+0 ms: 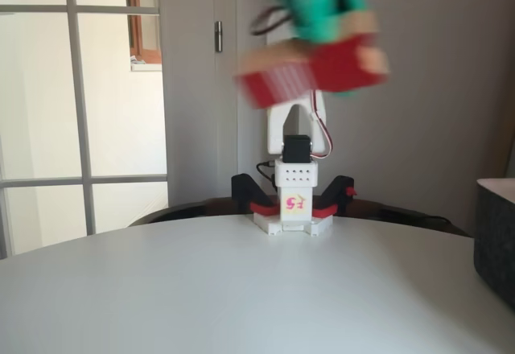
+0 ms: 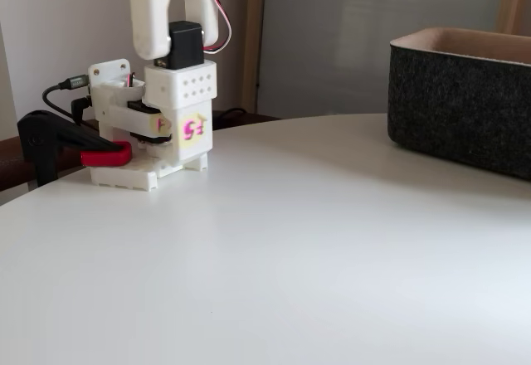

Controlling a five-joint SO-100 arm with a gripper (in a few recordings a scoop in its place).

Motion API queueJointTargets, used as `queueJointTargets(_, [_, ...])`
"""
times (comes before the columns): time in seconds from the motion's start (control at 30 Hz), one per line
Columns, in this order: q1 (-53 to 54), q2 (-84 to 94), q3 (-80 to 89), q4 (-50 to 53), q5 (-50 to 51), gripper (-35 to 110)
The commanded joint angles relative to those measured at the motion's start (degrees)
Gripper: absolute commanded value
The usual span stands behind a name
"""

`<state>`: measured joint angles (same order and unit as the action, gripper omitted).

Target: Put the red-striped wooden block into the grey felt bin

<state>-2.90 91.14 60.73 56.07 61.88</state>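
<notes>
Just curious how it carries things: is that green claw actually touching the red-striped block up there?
Touching. In a fixed view, the gripper clamps the red-striped wooden block in midair, though the picture is blurred.

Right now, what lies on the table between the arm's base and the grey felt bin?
Nothing: in a fixed view, bare white table runs from the arm's base to the grey felt bin.

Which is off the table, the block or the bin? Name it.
The red-striped wooden block: it is blurred in the air at the green gripper, while the grey felt bin sits on the white table.
</notes>
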Motion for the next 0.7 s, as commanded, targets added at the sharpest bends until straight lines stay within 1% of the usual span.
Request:
queueJointTargets(0.0, [-7.65,4.75,-1.76,-3.16,-0.35,7])
queueJointTargets(0.13, [-17.58,4.22,-1.76,-5.8,-2.64,7])
queueJointTargets(0.37, [-31.38,2.37,-1.05,-5.71,-8.7,7])
queueJointTargets(0.5, [-35.86,-2.11,-1.14,-5.8,-15.12,9])
queueJointTargets(0.67, [-37.44,-8.88,-1.14,-6.24,-18.98,9])
